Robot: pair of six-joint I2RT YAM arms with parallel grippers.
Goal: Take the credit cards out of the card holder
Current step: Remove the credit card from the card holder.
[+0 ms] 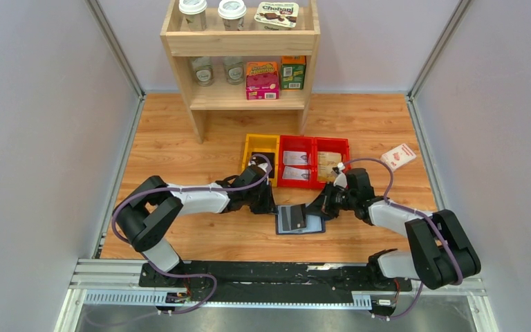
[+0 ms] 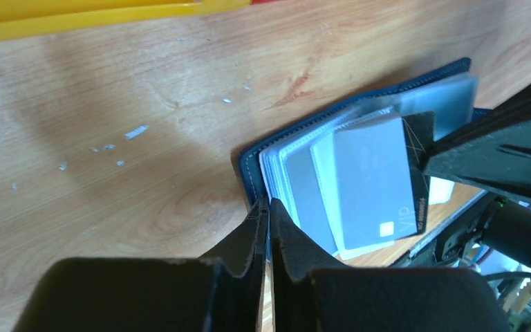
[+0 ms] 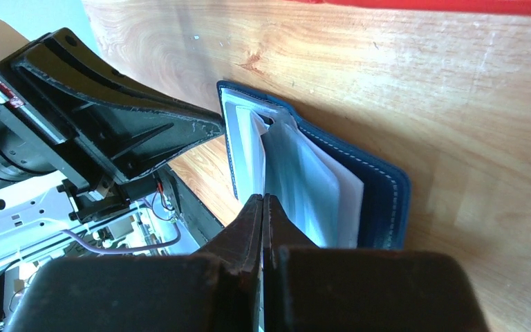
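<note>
card holder point(image 1: 314, 225) lay open on the wooden table point(image 1: 180, 138), pale sleeves fanned up, with the red bin point(image 1: 297, 181) just behind it. one credit card point(image 2: 373, 180) lay on top of the sleeves, looking part way out, its chip end toward the near side of the holder.

left gripper point(image 2: 268, 207) sat at the holder's left edge, tips touching the navy cover. its jaws were pressed nearly together with only a thin slit, and i couldn't tell if they pinched the edge or just leaned on it. right gripper point(image 3: 263, 204) came in from the holder's right side, jaws fully closed, tips pinching a corner of that card.

looked to me like the step was sliding this card free. i'd say doing it well meant the left side pinning the holder flat so it couldn't skid, while the right tips kept their pinch and drew the card straight out of the sleeve mouth. too hard a pull would probably drag sleeve and holder along.
</note>
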